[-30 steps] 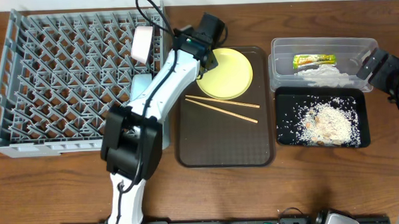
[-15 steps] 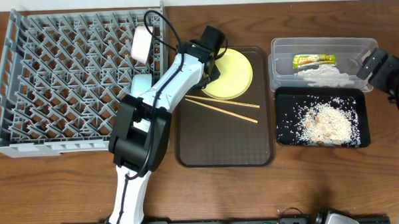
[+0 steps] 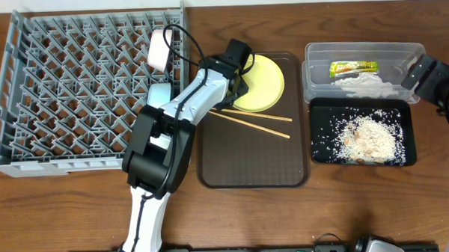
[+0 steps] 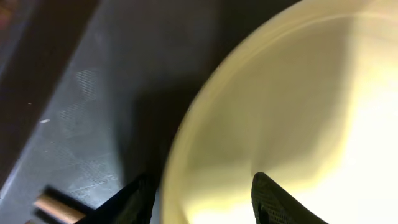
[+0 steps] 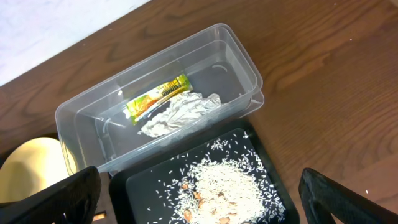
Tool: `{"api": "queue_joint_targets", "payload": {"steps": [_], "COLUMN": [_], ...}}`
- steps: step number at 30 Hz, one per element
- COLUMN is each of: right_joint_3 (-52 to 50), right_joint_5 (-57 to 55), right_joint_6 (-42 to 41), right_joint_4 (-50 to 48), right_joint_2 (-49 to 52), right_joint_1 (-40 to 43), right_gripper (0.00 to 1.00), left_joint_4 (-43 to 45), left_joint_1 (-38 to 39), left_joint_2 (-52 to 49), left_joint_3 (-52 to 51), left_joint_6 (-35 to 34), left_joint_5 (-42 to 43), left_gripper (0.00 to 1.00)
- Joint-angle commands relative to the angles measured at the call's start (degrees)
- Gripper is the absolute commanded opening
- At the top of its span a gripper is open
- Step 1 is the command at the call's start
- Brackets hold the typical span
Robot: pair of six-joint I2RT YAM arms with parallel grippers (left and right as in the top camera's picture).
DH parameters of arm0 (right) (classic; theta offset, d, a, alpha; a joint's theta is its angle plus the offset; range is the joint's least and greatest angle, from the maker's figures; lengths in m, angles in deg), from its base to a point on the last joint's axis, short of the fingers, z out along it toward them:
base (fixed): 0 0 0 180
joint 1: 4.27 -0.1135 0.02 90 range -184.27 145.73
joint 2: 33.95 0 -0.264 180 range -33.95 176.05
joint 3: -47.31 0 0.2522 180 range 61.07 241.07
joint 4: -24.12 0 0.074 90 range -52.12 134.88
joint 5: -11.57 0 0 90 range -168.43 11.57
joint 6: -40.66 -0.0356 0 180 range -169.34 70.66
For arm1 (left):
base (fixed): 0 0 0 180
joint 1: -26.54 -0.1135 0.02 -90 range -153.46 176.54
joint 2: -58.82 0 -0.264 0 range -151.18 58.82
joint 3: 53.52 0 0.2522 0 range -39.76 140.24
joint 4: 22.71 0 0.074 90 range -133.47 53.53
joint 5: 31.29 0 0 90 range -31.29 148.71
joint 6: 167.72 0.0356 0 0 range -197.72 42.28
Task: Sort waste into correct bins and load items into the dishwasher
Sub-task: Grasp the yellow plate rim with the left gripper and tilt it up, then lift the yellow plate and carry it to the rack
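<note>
Counts: one yellow plate [image 3: 262, 83], two chopsticks [image 3: 258, 122], one snack wrapper [image 3: 353, 67], one crumpled tissue [image 3: 367, 81], one heap of rice scraps [image 3: 371, 139] with loose grains scattered round it. Bins: one clear tub [image 3: 313, 78], one black tray [image 3: 321, 156]. One grey dish rack [image 3: 73, 86], one brown serving tray [image 3: 248, 166], all on the wooden tabletop [image 3: 63, 214].

Plate lies flat in the serving tray's 12 o'clock part. Chopsticks lie on the same tray at the plate's 6 o'clock, long axes near 9-to-3, right ends dipping toward 4 o'clock and spreading apart. Left ends run under the arm.

Wrapper and tissue are inside the tub, wrapper's long axis 9-to-3, tissue just at its 6 o'clock. Tub's long axis is also 9-to-3. Black tray sits just at the tub's 6 o'clock and holds the rice.

Rack is at 9 o'clock of the serving tray. At its 3 o'clock edge are one white cup [image 3: 160, 50] and one pale bowl [image 3: 158, 93], partly hidden by the arm.

Left tool [image 4: 205, 202] is at the plate's 9 o'clock rim, released, fingertips [image 4: 134, 202] apart. One is outside the rim over the tray, one over the plate. Right tool [image 5: 199, 202] hangs by the tub's 3 o'clock end, spread wide, nothing between.
</note>
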Motion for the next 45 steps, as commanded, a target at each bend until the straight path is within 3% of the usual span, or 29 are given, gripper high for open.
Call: {"api": "queue_joint_targets", "payload": {"steps": [1, 8, 10, 17, 26, 34, 45], "right_joint_3": [0.7, 0.7, 0.7, 0.7, 0.7, 0.7, 0.7], "right_joint_5": [-0.17, -0.17, -0.17, -0.17, -0.17, -0.17, -0.17], "right_joint_6": [-0.52, -0.52, -0.52, -0.5, -0.52, -0.5, -0.5], "right_joint_4": [0.11, 0.11, 0.11, 0.11, 0.09, 0.11, 0.11], "right_joint_2": [-0.42, -0.42, -0.42, -0.39, -0.42, -0.42, -0.42], "right_joint_1": [0.2, 0.2, 0.2, 0.2, 0.2, 0.2, 0.2], "right_gripper": [0.99, 0.99, 0.99, 0.99, 0.99, 0.99, 0.99], "left_joint_4": [1.51, 8.85, 11.06, 13.0, 13.29, 14.8, 13.46], "left_joint_1": [-0.37, -0.63, -0.68, -0.68, -0.68, -0.68, -0.68], "left_joint_2": [-0.94, -0.94, -0.94, -0.94, -0.57, 7.96, 18.38], "left_joint_3": [-2.08, -6.23, -7.65, -9.62, -9.57, -9.55, -9.55], "left_joint_6": [-0.5, -0.48, -0.5, -0.48, 0.04, 11.85, 18.73], "left_joint_5": [2.08, 6.47, 7.34, 7.56, 7.93, 9.27, 6.21], "left_gripper": [0.52, 0.5, 0.45, 0.08, 0.08, 0.07, 0.07]}}
